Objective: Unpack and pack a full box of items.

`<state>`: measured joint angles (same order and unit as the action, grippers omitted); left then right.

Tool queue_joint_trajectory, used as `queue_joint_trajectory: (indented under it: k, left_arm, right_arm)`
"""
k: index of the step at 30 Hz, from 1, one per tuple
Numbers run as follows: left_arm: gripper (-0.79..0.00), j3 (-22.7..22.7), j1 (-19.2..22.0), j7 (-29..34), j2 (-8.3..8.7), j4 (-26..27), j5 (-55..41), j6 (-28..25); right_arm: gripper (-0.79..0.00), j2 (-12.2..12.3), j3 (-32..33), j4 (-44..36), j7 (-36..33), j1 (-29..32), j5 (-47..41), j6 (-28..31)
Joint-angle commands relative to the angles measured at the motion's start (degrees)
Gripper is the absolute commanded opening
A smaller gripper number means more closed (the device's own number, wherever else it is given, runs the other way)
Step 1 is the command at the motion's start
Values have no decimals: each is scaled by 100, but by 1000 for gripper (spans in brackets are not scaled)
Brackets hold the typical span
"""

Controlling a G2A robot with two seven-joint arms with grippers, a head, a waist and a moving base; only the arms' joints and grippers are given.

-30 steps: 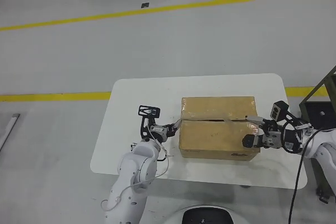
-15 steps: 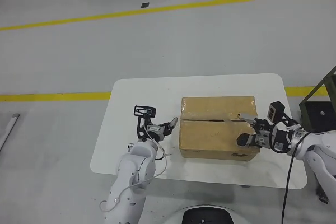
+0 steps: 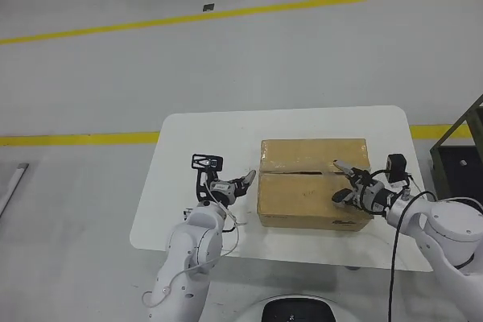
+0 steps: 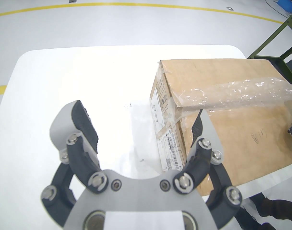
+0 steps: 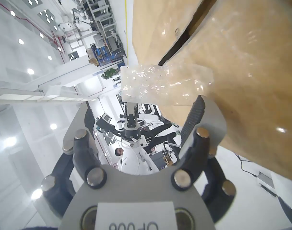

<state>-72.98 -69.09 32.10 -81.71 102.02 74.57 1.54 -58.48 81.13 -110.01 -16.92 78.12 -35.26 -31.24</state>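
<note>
A brown cardboard box (image 3: 306, 189) lies on the white table (image 3: 185, 153), its top flaps closed along a seam covered by clear tape (image 4: 232, 94). My left gripper (image 3: 225, 173) stands open just off the box's left end, one finger near the taped corner (image 4: 201, 125). My right gripper (image 3: 343, 183) is open over the right end of the box top. A loose end of the tape (image 5: 160, 84) sticks up just beyond its fingertips, not clamped. A dark gap shows at the seam (image 5: 179, 41).
A green metal frame (image 3: 467, 137) stands just past the table's right edge. Bare table surface lies left of the box (image 4: 76, 77) and behind it. Yellow lines run across the floor.
The left gripper drew back a little from the box's left end. The right gripper moved left onto the box top and turned, and its wrist dropped lower.
</note>
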Motion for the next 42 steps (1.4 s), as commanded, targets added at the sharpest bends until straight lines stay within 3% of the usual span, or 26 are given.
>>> queue_joint_trajectory:
  k: [1,3,20,26,27,30,31,33,34,38,42]
  left_arm:
    - [0,-7,-11,-8,4,6,-19,-12]
    - [0,-6,-26,-17,7,17,-46,-37]
    - [0,-96,109,-125,41,-17,-148,-140]
    - [0,-79,173,-153,47,-45,-196,-182]
    - [0,-84,171,-154,49,-46,-199,-188]
    - [0,-99,152,-169,58,-44,-222,-218]
    - [0,-102,145,-175,60,-42,-233,-231]
    - [0,-110,134,-186,65,-39,-252,-244]
    - [0,-111,128,-192,67,-36,-258,-246]
    - [0,-120,94,-218,77,-9,-268,-252]
    - [0,-151,56,-241,88,11,-281,-235]
  right_arm:
    - [-723,-18,-12,96,82,-40,-89,20]
    - [-785,-37,-46,155,146,-73,-162,30]
    - [-785,-61,-98,-40,546,-170,775,303]
    - [-785,-94,235,18,-82,-86,-511,43]
    - [-653,-100,306,55,-206,-75,-818,-61]
    - [-403,-98,429,42,-388,-50,-1173,-277]
    - [-166,-104,439,51,-426,-28,-1322,-320]
    - [-31,-108,395,3,-395,-16,-1333,-382]
    - [0,-114,363,15,-384,-16,-1384,-396]
    - [-3,-143,151,120,-255,-80,-1372,-395]
    - [-65,-178,-17,239,45,-180,-1222,-182]
